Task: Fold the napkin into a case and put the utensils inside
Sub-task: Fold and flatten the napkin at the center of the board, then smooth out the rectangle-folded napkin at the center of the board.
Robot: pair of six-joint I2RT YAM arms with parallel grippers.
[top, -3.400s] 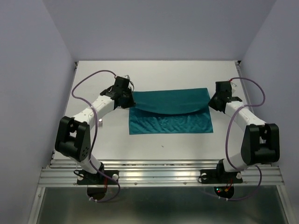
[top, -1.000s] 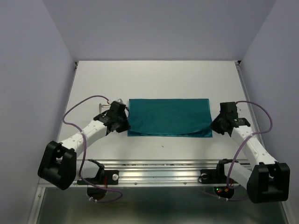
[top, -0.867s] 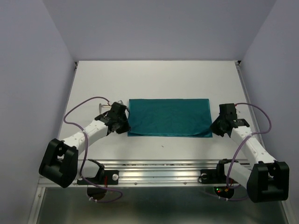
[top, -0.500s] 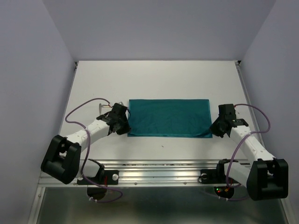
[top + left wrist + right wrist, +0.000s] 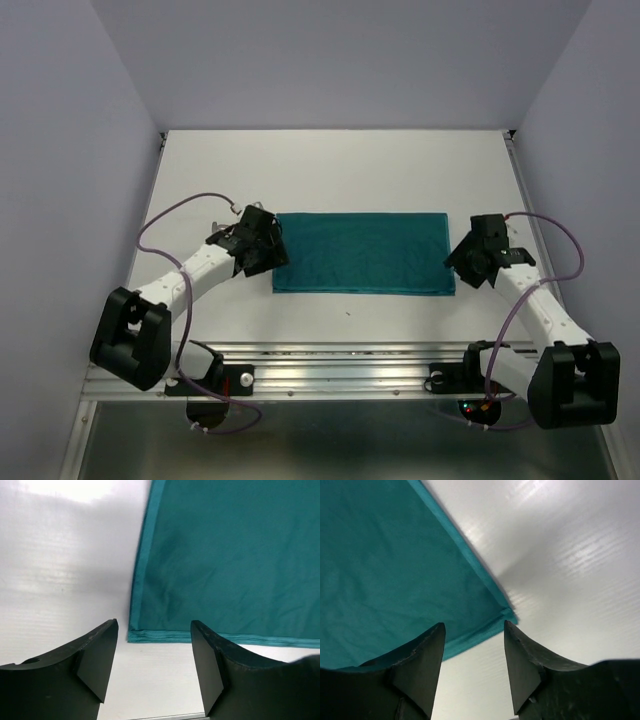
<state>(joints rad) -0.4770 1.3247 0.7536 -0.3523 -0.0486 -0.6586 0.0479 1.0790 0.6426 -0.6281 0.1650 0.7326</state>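
The teal napkin point(image 5: 362, 253) lies flat on the white table as a wide folded rectangle, not a narrow case. My left gripper point(image 5: 266, 254) stands open just off its left end. In the left wrist view the napkin point(image 5: 225, 555) shows its near left corner just beyond my open left gripper point(image 5: 154, 630), with bare table between the fingers. My right gripper point(image 5: 460, 258) is open at the right end. The right wrist view has the napkin's point(image 5: 395, 570) near right corner just ahead of the open right gripper point(image 5: 473, 630). The utensils are partly in view behind my left gripper.
The white table point(image 5: 340, 170) is enclosed by lavender walls at the back and sides. An aluminium rail point(image 5: 340, 375) runs along the near edge by the arm bases. Purple cables loop beside each arm.
Both grippers were shut on the napkin's near corners and have opened, letting them go. The napkin's near edge now lies flat. Both grippers moved down slightly.
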